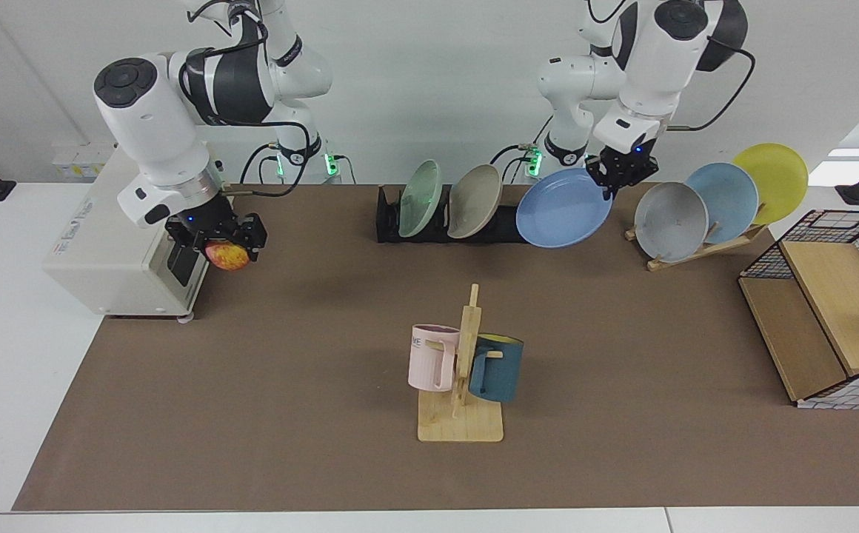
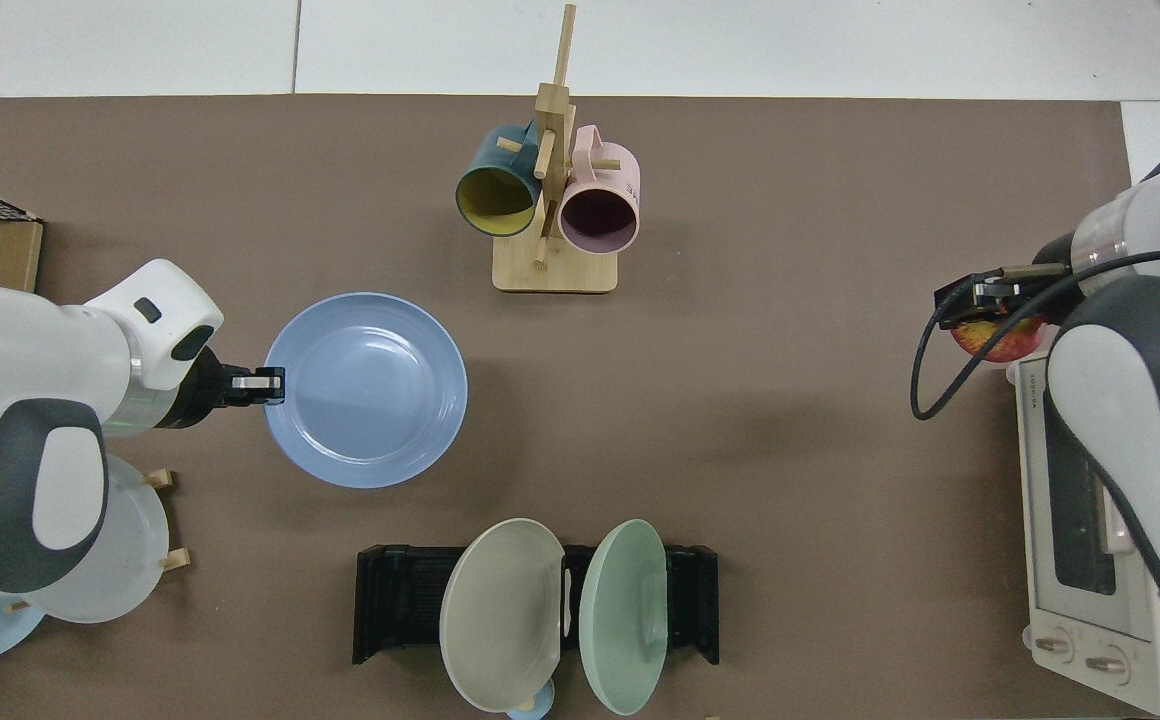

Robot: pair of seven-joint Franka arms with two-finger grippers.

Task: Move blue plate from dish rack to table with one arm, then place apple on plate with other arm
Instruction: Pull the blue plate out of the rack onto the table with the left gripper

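Observation:
The blue plate (image 1: pixel 563 207) (image 2: pixel 368 390) hangs in the air, tilted, clear of the black dish rack (image 1: pixel 392 222) (image 2: pixel 395 605), with my left gripper (image 1: pixel 611 181) (image 2: pixel 265 380) shut on its rim. It is over the brown table (image 1: pixel 289 385) between the rack and the wooden plate stand. The apple (image 1: pixel 227 256) (image 2: pixel 995 338), red and yellow, is held in the air by my right gripper (image 1: pixel 224 240) (image 2: pixel 990 300), shut on it beside the toaster oven.
A beige plate (image 1: pixel 474 200) and a green plate (image 1: pixel 420 198) stay in the rack. A wooden stand (image 1: pixel 703 248) holds grey, pale blue and yellow plates. A mug tree (image 1: pixel 463 377) with two mugs stands mid-table. A toaster oven (image 1: pixel 104 244) and a wire shelf (image 1: pixel 829 311) sit at the sides.

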